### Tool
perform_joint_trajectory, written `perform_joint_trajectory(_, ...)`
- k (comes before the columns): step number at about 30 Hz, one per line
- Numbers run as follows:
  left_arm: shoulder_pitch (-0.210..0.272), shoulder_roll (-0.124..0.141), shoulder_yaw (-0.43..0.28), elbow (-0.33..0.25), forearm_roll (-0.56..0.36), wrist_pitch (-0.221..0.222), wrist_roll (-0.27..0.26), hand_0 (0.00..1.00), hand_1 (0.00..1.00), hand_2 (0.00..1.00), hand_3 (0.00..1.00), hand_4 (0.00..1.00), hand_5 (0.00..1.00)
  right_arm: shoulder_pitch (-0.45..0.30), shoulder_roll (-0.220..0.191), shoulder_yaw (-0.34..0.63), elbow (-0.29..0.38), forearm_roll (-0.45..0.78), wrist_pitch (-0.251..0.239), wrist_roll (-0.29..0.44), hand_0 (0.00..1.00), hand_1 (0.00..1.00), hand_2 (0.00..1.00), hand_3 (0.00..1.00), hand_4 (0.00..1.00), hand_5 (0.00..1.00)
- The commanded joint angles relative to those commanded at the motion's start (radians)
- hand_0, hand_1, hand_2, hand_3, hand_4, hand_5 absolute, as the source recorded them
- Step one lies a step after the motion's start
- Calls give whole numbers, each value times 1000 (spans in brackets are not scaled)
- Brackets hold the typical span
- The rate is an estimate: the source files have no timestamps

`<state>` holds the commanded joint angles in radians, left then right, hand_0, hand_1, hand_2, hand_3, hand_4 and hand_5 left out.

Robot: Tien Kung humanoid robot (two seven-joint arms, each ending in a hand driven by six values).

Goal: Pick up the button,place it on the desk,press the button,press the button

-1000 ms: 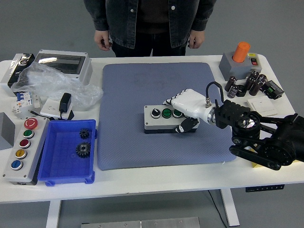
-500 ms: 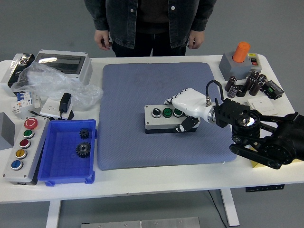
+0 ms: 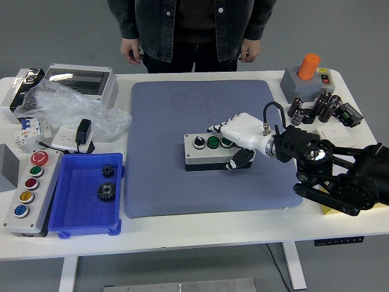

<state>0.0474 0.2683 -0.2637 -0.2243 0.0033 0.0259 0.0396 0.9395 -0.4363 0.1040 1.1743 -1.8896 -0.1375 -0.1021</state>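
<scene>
Unmoved, hand [image 3: 236, 139] grips button box [image 3: 209, 152].

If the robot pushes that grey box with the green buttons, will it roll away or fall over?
Probably neither. The button box is low, flat-sided and lies flat on the blue mat, so it should not roll or tip. The mat looks textured, so it may grip rather than slide. The right hand wraps its right end, which likely steadies it.

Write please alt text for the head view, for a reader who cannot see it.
The robot's right hand grips the right end of a grey button box on a blue mat. A person stands at the white table's far side, hands down.
</scene>
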Motion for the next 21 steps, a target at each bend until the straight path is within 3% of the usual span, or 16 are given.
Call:
perform_joint_trajectory(13, 1, -3, 18, 0, -11, -4, -3, 703, 750, 675, 684, 709, 453, 3, -15, 33, 31, -4, 10, -9, 764, 743, 837, 977, 998, 490)
perform_joint_trajectory(21, 5, -4, 35, 2, -28, -5, -6, 702, 750, 674, 680, 703, 451, -56, -102, 179, 160, -20, 49, -41, 764, 744, 834, 978, 998, 508)
